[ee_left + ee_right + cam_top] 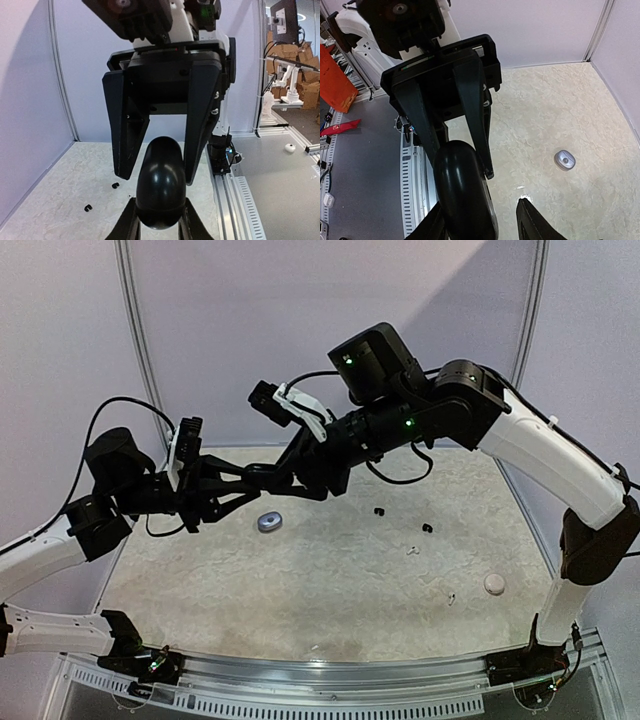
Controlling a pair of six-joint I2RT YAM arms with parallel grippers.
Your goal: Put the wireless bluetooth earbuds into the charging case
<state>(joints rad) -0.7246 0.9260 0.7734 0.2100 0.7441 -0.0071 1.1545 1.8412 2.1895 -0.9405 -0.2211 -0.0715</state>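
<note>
Above the table (330, 585), shut black case (160, 185) pinched in left tool (160, 222), right tool (482, 207) parted around it, grey case (270, 522) below

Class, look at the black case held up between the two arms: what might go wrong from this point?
1. Only the left pincer grips the black case, well above the table; the right pincer stands open around it and might knock it loose when pulling away.
2. A fall could scatter the loose black earbuds lying on it.
</note>
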